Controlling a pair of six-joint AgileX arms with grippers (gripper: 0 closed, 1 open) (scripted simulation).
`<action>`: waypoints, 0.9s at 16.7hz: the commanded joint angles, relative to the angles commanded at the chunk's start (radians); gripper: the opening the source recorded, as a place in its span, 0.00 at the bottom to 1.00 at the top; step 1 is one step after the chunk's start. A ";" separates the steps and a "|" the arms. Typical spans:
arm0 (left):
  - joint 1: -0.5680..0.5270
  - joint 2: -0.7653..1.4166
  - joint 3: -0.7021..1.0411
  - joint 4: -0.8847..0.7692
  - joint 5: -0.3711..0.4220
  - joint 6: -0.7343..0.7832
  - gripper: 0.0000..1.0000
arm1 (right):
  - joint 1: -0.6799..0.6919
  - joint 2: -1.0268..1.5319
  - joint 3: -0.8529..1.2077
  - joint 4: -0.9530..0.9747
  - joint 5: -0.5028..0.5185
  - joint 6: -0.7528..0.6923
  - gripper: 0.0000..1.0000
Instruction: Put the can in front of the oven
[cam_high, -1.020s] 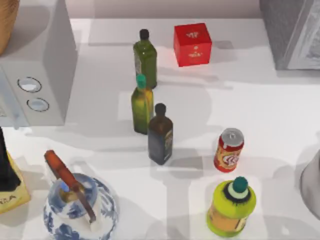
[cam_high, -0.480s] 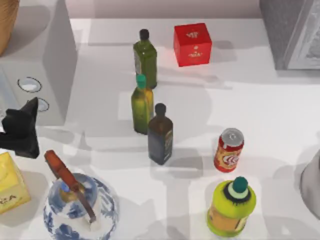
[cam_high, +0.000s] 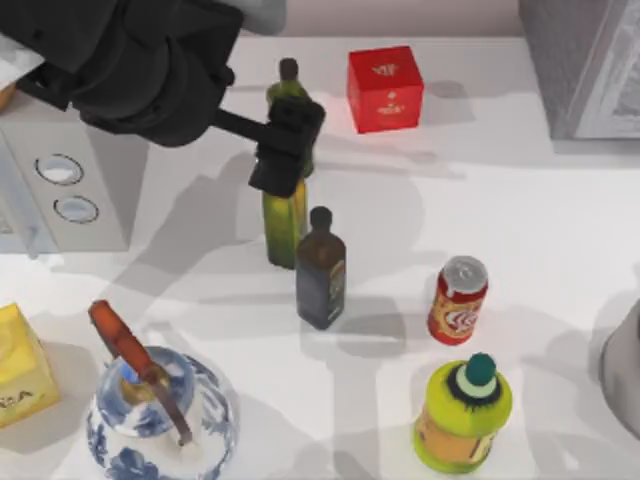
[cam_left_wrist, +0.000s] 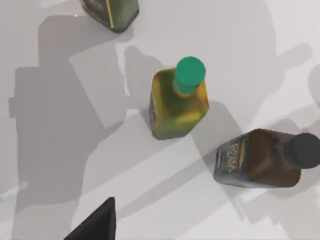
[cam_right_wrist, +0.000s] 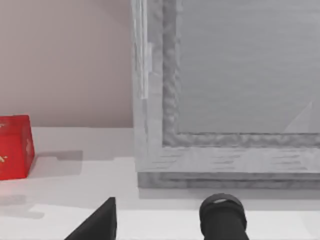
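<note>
Red and silver, the can (cam_high: 458, 300) stands upright on the white surface (cam_high: 520, 220), toward the right side in the top view, near the fat lime-green bottle (cam_high: 462, 413) with the teal cap and to the right of the dark brown bottle (cam_high: 321, 269). Nothing is touching the can. The oven (cam_high: 70, 170) — pale grey, with two round white dials — sits at the left edge, well apart from the can.

My left arm reaches in from the upper left, above the oven, and its tool (cam_high: 285, 150) hangs over the group of bottles in the middle, covering the cap of the yellow-green bottle (cam_high: 283, 222) and part of the dark green bottle (cam_high: 290, 95) behind it. I cannot tell if this tool is wide or narrow. The left wrist view looks down on the same yellow-green bottle (cam_left_wrist: 178, 100), its green cap visible, with the brown bottle (cam_left_wrist: 260, 159) beside it.

The right wrist view faces the speckled grey box appliance (cam_right_wrist: 225, 100) and the red box (cam_right_wrist: 15, 146) — for the right tool also I cannot tell the state.
</note>
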 joint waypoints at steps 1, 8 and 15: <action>-0.040 0.118 0.112 -0.065 0.001 -0.005 1.00 | 0.000 0.000 0.000 0.000 0.000 0.000 1.00; -0.268 0.743 0.755 -0.404 -0.008 -0.029 1.00 | 0.000 0.000 0.000 0.000 0.000 0.000 1.00; -0.352 0.933 0.967 -0.517 -0.026 -0.037 1.00 | 0.000 0.000 0.000 0.000 0.000 0.000 1.00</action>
